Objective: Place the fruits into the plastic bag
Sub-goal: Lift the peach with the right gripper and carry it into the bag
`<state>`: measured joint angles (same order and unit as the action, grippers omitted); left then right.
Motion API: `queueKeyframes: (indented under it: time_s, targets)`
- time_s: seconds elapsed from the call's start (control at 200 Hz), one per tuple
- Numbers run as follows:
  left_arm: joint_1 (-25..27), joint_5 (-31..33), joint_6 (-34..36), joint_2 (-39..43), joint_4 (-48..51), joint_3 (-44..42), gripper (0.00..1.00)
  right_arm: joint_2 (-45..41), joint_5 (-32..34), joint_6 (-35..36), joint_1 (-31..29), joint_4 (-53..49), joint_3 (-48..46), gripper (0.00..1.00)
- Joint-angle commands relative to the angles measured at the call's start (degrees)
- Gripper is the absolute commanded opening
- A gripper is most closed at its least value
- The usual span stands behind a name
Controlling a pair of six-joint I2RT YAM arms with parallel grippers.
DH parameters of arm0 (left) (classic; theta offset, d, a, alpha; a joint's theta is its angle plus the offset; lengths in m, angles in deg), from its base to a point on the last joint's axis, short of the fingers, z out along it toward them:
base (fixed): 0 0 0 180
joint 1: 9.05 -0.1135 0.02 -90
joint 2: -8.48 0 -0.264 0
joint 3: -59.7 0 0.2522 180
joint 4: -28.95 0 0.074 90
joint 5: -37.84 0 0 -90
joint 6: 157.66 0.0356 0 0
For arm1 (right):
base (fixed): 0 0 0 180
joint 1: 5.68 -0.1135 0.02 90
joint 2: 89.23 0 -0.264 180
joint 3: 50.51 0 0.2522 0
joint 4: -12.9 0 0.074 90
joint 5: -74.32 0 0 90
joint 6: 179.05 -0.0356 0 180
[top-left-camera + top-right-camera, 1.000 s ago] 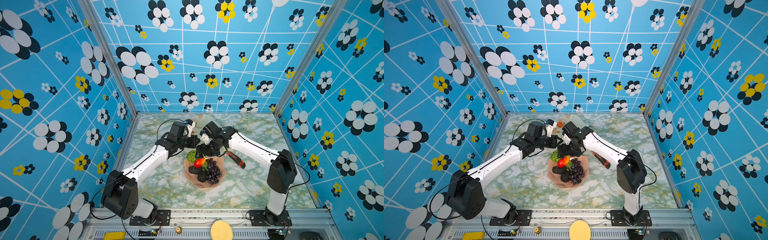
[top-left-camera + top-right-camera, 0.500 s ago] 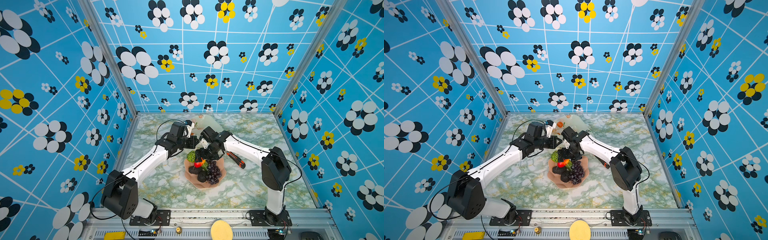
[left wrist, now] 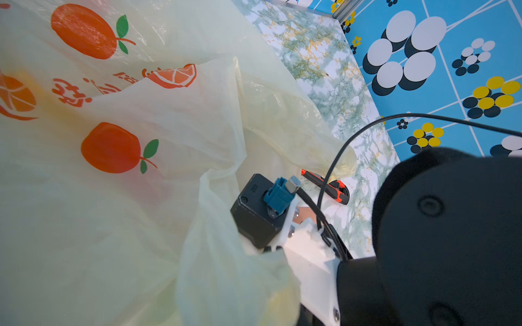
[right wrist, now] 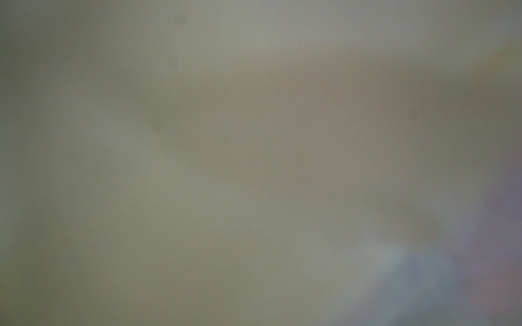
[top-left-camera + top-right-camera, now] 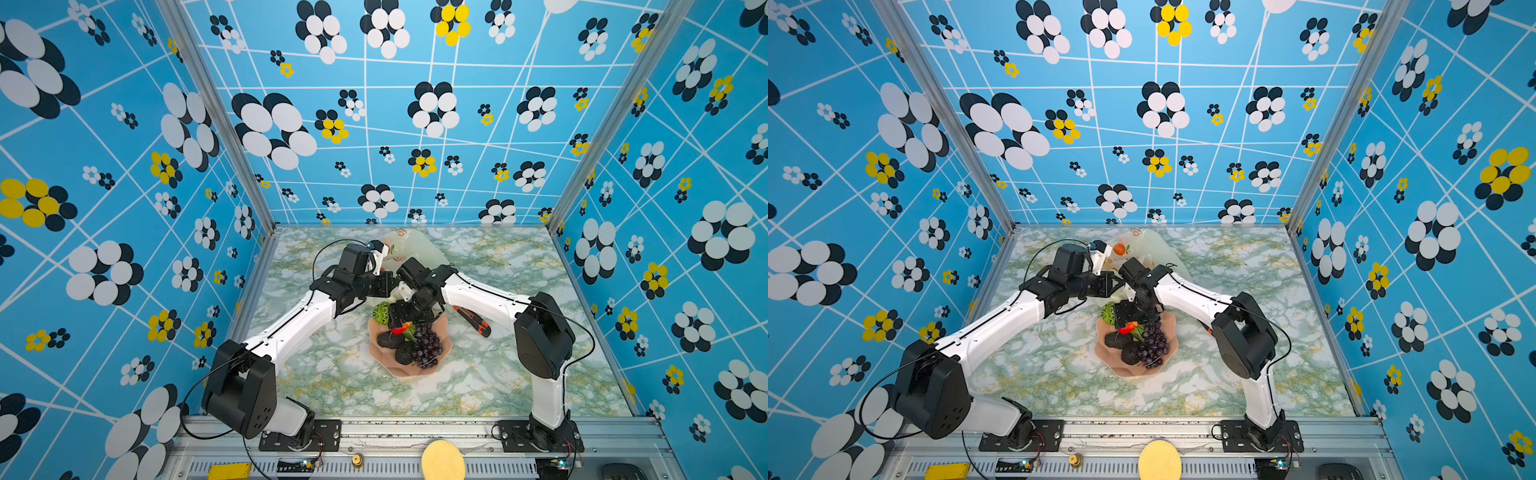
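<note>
Left jaws are clenched on a bunched fold of the plastic bag point(image 3: 158, 197). They hold its mouth raised over the middle of the tabletop point(image 5: 332, 374), while the rest of the film trails toward the far edge. Your right jaws have just come lower over the far side of the pink dish point(image 5: 411, 371), directly above the red fruit point(image 5: 398, 331). You cannot tell whether they are released or closing: the wrist hides them from above, and the right wrist view is only grey blur. The green ball point(image 5: 381, 312), black ovals point(image 5: 388, 340) and grapes point(image 5: 428, 347) lie in the dish as before. You are likely starting another pick, with most of the fruit still unbagged.
</note>
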<state>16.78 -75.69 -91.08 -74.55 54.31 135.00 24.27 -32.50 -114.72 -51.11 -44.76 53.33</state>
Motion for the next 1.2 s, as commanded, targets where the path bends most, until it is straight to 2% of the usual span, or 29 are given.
queueKeyframes:
  time_s: [0.0, 0.15, 0.235, 0.635, 1.195]
  targets:
    - [-0.40, -0.10, -0.44, 0.68, -0.49, -0.64, 0.00, -0.44, 2.23, -0.08, -0.27, -0.75, 0.40, 0.77]
    - [-0.46, -0.19, -0.57, 0.58, -0.72, -0.73, 0.00, -1.77, 3.72, -0.26, -0.27, 0.04, -0.25, 0.63]
    - [-0.47, -0.24, -0.66, 0.58, -0.70, -0.67, 0.00, -2.34, 3.64, -0.35, -0.23, 0.03, -0.42, 0.59]
    - [-0.43, -0.20, -1.15, 1.28, -1.26, -0.82, 0.00, -10.78, 3.38, -0.44, -0.25, -1.70, -3.14, 0.58]
    - [-0.42, -0.11, -1.87, 1.22, -1.39, -0.60, 0.00, -19.80, 1.08, -0.73, 1.34, 1.51, -7.67, 0.57]
